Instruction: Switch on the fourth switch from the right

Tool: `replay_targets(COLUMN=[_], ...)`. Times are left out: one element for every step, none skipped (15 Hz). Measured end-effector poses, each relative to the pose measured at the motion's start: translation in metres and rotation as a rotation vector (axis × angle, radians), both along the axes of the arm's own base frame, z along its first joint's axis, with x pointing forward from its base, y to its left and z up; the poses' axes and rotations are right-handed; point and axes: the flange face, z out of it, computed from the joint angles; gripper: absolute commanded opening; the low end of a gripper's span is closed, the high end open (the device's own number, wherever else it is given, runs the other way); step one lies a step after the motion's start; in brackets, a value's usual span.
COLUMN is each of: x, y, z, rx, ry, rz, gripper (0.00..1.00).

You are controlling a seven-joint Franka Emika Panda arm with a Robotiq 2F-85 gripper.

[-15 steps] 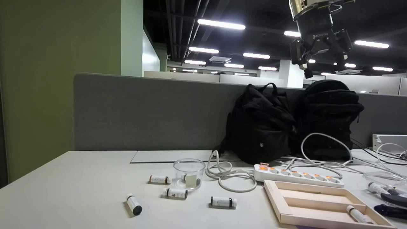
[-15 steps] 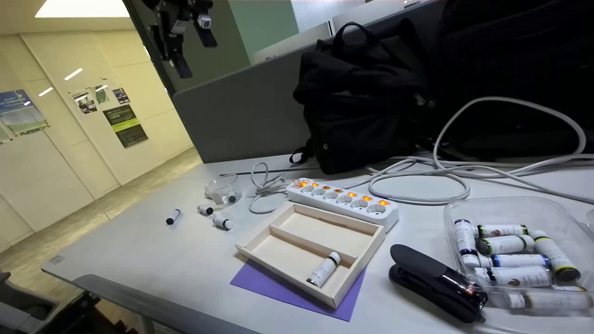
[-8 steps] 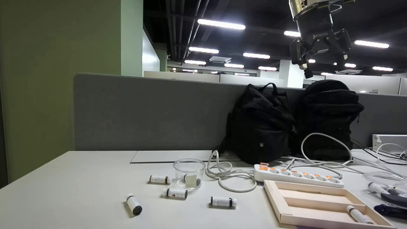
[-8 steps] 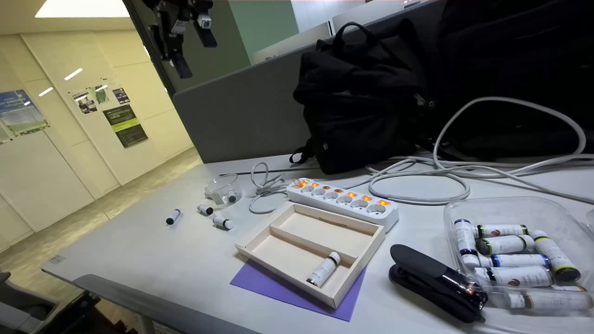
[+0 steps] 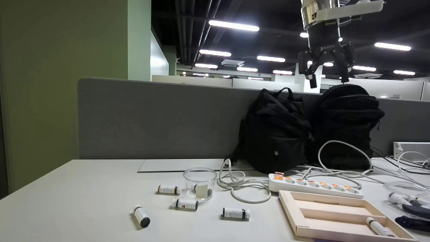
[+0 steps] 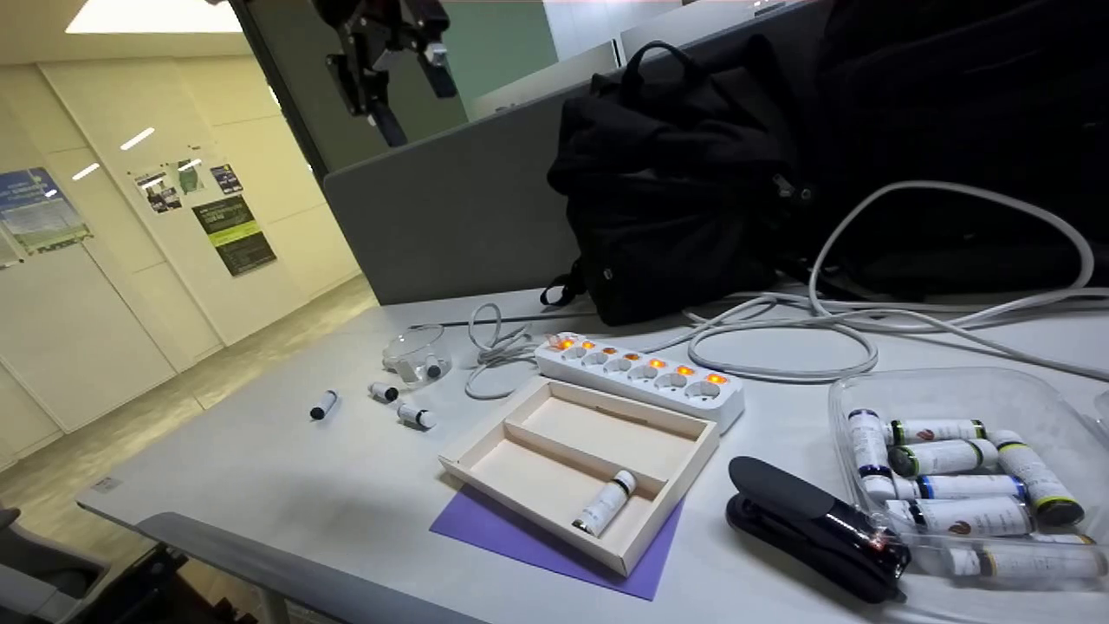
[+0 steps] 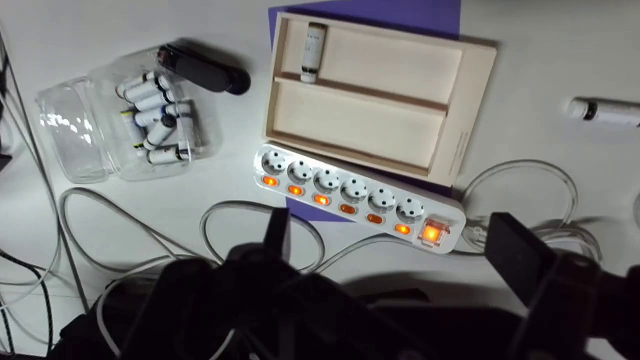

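Note:
A white power strip lies on the table in both exterior views (image 5: 314, 187) (image 6: 643, 373) and in the wrist view (image 7: 310, 160). It has a row of orange switches beside its sockets and a larger lit switch (image 7: 431, 233) at one end under a raised clear cover. The middle switch (image 7: 347, 209), fourth from the right, looks dark. The small switch next to it (image 7: 374, 219) is also dark; the others glow. My gripper (image 7: 390, 220) is open and empty, its fingers wide apart. It hangs high above the table in both exterior views (image 5: 329, 81) (image 6: 420, 113).
A wooden tray (image 7: 470, 110) with a vial lies against the strip on purple paper. A black stapler (image 6: 814, 529) and a clear box (image 6: 936, 377) of vials stand nearby. Two black backpacks (image 5: 275, 134) (image 5: 346, 127) and looped cables (image 6: 784, 373) lie behind the strip.
My gripper stays still from one second to half a second ago. Since then it has shifted and turned more upright, still open. The strip and its lights look the same.

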Motion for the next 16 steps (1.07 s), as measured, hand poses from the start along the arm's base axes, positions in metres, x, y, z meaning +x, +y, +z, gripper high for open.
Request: replay_targets(x=[0.016,0.033,0.050,0.068,0.086,0.102,0.115,0.124,0.131,0.135,0.138,0.138,0.139,0.139,0.139,0.139], y=[-0.006,-0.012,-0.019,-0.026,-0.032,-0.037,-0.041,-0.042,-0.042,-0.040,-0.039,-0.038,-0.038,-0.038,-0.038,-0.038], z=[-0.008,-0.016,-0.026,-0.037,-0.047,-0.058,-0.070,-0.080,-0.087,-0.090,-0.090,-0.088,-0.086,-0.085,-0.085,-0.085], rx=[0.011,0.020,0.025,0.026,0.026,0.027,0.032,0.034,0.034,0.034,0.034,0.034,0.034,0.034,0.035,0.035], ry=[-0.019,-0.036,-0.047,-0.053,-0.053,-0.045,-0.011,0.021,0.038,0.045,0.047,0.046,0.047,0.047,0.046,0.047], rz=[0.000,0.002,0.001,-0.002,-0.008,-0.018,-0.035,-0.046,-0.048,-0.048,-0.046,-0.046,-0.047,-0.047,-0.048,-0.048], gripper=[1.00,1.00,1.00,1.00,1.00,1.00,1.00,1.00,1.00,1.00,1.00,1.00,1.00,1.00,1.00,1.00])
